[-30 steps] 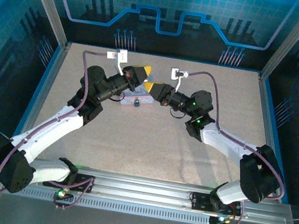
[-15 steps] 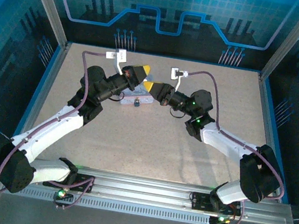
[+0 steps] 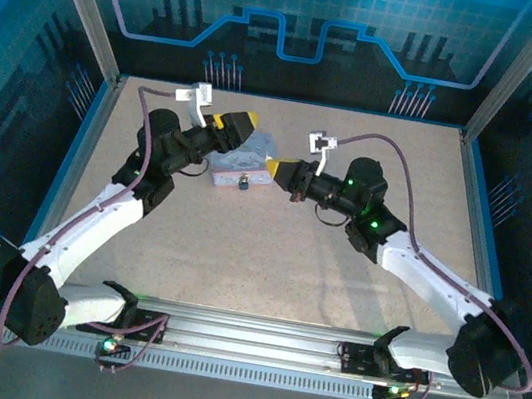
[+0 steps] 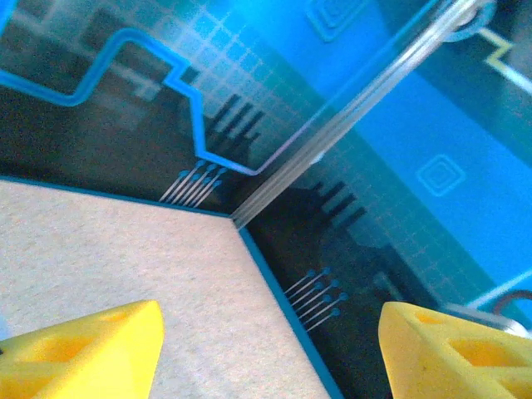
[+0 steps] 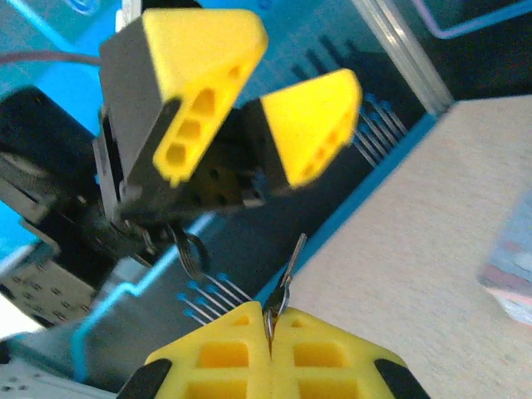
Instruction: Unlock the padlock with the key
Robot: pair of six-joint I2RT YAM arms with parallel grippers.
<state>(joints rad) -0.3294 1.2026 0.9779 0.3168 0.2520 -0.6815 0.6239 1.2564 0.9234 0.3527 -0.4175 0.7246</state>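
1. At the far middle of the speckled beige table, the left gripper now has its yellow fingers spread wide. A moment ago they were pressed together high over the pale silver-lavender rectangular tin box. It has also moved slightly down and to the left, and its own wrist view shows nothing between the fingers
2. The right gripper has drawn a little to the right of the box. Its jaws are pinched tight on the tiny thin dark metal key, whose free end pokes up out of the pads
3. The tiny dark padlock with its thin shackle sits at the near face of the box, where it was before, apart from both grippers. It is too small to tell whether the shackle has sprung
4. As I judge it, the key is clear of the lock and nothing steadies the box, so unless the turn is already done, the key must be lined up with the keyhole afresh
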